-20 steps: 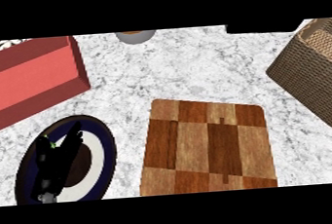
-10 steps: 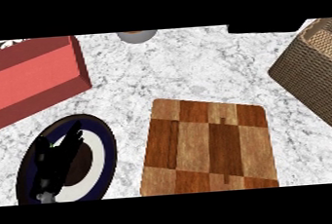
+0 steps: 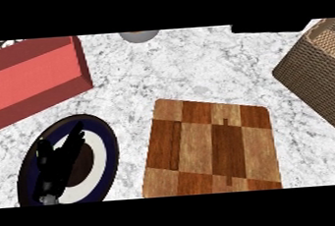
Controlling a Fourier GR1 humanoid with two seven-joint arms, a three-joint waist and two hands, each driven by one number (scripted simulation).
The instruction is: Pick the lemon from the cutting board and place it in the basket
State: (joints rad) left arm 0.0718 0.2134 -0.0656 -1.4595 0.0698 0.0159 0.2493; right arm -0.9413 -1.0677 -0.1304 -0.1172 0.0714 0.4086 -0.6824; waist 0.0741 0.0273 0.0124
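- While the left hand (image 3: 55,164) rests over the dark-rimmed plate (image 3: 106,150) at the view's lower left, its fingers (image 3: 74,137) point up, straight and slightly spread, holding nothing.
- Wooden cutting board (image 3: 213,148) lies at centre on the marble counter (image 3: 188,64), just right of the plate.
- Wicker basket (image 3: 320,74) stands tilted at the right edge, apart from the board.
- Red box (image 3: 30,78) fills the upper left.
- Where the lemon lies cannot be told.
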